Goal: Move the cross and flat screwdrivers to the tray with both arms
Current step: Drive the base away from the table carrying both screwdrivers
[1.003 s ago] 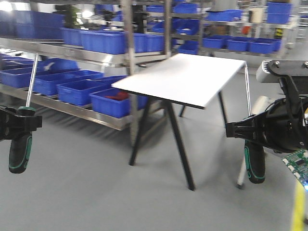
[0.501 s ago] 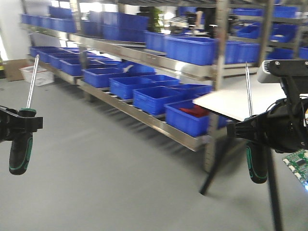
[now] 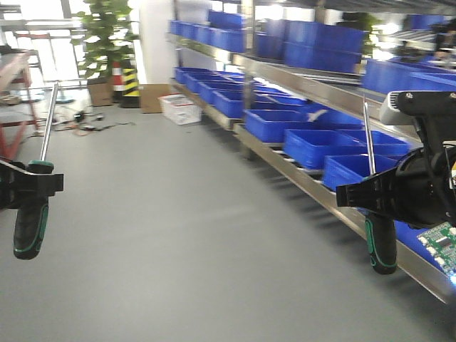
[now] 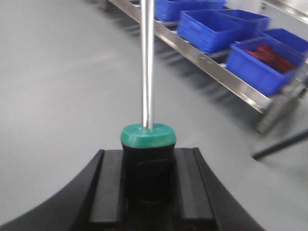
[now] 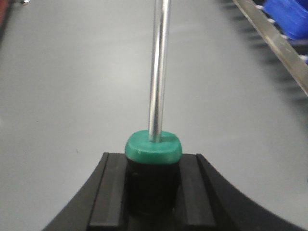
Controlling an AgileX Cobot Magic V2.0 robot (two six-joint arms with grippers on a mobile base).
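My left gripper (image 3: 32,187) is shut on a screwdriver (image 3: 30,222) with a black and green handle, its steel shaft (image 3: 48,121) pointing up. In the left wrist view the jaws (image 4: 148,180) clamp the handle just below its green collar (image 4: 147,135). My right gripper (image 3: 374,196) is shut on a second, similar screwdriver (image 3: 380,242), shaft up. The right wrist view shows its jaws (image 5: 154,190) closed on that handle under the green collar (image 5: 154,147). I cannot tell which tip is cross or flat. The tray is out of view.
Long metal shelving (image 3: 313,178) with several blue bins (image 3: 281,122) runs along the right. A potted plant (image 3: 107,43), a striped bollard (image 3: 132,85) and boxes (image 3: 178,108) stand at the far end. Grey floor (image 3: 171,235) lies ahead. A red frame (image 3: 11,100) shows far left.
The view has swung left: the white table has left the frame and the shelf row, plant and open floor have come in. Both grippers keep holding their screwdrivers in the same pose.
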